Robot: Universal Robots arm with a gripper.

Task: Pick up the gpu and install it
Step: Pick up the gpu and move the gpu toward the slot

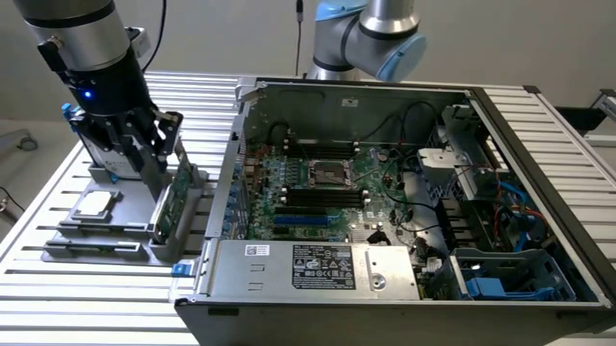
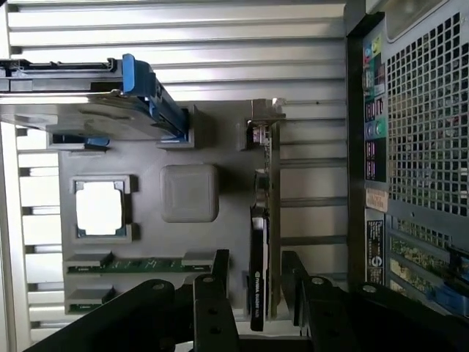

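The gpu (image 2: 261,249) stands on edge in its slot in the grey holder (image 1: 125,241), just beside the open case (image 1: 252,90), on the exterior view's left. The gripper (image 2: 255,258) straddles it, jaws wide, with a gap on each side and nothing held. A good grasp probably means centring first, so both fingers (image 2: 212,293) meet the flat faces squarely, then closing gently with the card upright.
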